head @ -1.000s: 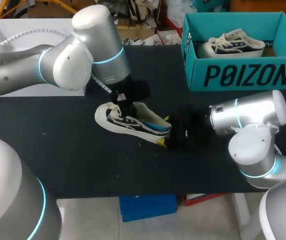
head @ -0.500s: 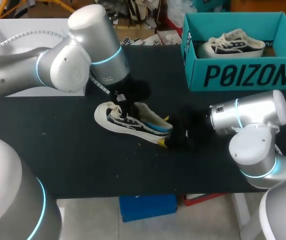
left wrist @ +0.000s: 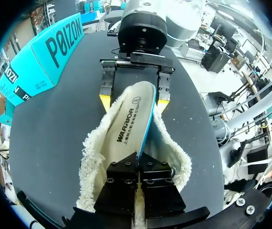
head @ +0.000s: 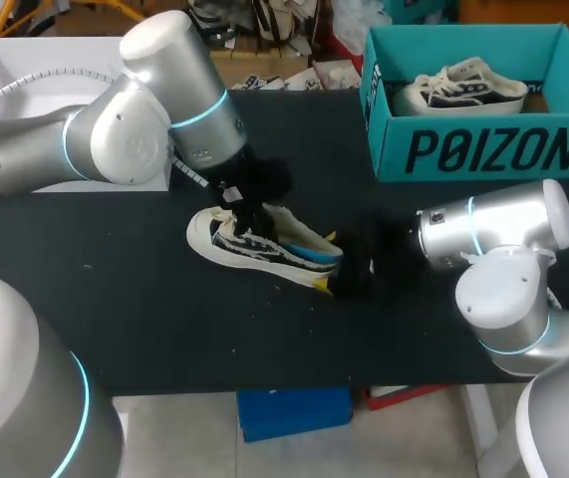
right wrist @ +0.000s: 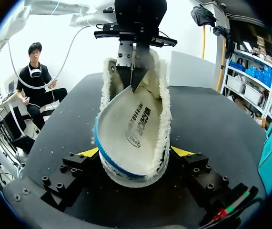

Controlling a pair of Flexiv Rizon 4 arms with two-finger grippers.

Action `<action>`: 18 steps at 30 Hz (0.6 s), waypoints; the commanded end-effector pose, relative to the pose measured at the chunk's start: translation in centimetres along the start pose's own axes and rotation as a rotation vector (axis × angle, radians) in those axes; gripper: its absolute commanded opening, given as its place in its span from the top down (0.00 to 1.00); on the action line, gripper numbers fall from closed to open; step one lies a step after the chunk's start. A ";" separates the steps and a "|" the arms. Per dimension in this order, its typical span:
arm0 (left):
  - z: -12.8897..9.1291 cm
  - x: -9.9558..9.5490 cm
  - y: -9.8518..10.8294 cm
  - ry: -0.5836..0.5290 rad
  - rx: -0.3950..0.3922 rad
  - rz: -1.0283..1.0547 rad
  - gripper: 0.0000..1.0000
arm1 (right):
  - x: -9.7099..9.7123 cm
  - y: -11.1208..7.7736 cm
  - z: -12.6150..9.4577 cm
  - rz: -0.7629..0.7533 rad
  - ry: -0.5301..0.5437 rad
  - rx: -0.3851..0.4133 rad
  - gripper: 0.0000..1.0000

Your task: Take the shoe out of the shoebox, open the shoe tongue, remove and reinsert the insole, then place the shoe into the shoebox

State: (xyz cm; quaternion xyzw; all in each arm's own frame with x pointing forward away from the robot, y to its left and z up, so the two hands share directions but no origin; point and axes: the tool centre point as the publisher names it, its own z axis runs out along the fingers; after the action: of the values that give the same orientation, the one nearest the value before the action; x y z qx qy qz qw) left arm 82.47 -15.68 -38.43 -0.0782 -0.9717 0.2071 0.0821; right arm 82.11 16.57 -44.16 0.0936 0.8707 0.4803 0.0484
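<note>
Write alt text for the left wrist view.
The left gripper pinches the near end of a cream, blue-edged insole, raised partway out of a fleece-lined shoe on the black table. Ahead, the yellow-tipped right gripper clamps the shoe's heel, with the teal shoebox to one side.

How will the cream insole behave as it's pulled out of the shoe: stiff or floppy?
The cream insole with a blue underside probably flexes: it appears to bow where the left gripper pinches it. It looks thin, so likely light. The fleece-lined shoe may drag on its edges.
</note>
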 end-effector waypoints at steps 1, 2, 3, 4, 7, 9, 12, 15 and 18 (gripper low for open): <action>0.6 0.0 -0.6 0.005 0.027 0.017 1.00 | 0.1 0.0 0.5 0.002 -0.001 0.002 1.00; 0.5 0.1 -0.7 0.005 0.029 0.018 1.00 | 0.1 0.0 0.5 0.002 -0.001 0.002 1.00; 0.5 0.1 -0.7 0.004 0.029 0.020 1.00 | 0.1 0.0 0.5 0.002 -0.001 0.002 1.00; 0.4 0.2 -0.7 0.007 0.033 0.023 1.00 | 0.1 0.0 0.5 0.002 -0.001 0.002 1.00; 0.2 0.4 -0.6 0.009 0.040 0.026 1.00 | 0.1 0.0 0.5 0.002 -0.001 0.002 1.00; 0.0 0.5 -0.4 0.007 0.045 0.026 1.00 | 0.1 0.0 0.5 0.002 -0.001 0.002 1.00; -0.4 0.4 -0.1 0.008 0.069 0.019 1.00 | 0.1 0.0 0.5 0.002 -0.001 0.002 1.00; -0.6 0.3 0.0 0.012 0.091 0.016 1.00 | 0.1 0.0 0.5 0.002 -0.001 0.002 1.00; -0.7 0.3 0.0 0.011 0.093 0.019 1.00 | 0.1 0.0 0.5 0.002 -0.001 0.002 1.00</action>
State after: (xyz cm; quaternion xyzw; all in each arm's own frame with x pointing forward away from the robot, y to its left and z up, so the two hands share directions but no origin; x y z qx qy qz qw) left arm 82.48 -15.57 -37.68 -0.0838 -0.9601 0.2509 0.0909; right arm 82.10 16.70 -44.17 0.0935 0.8704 0.4809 0.0481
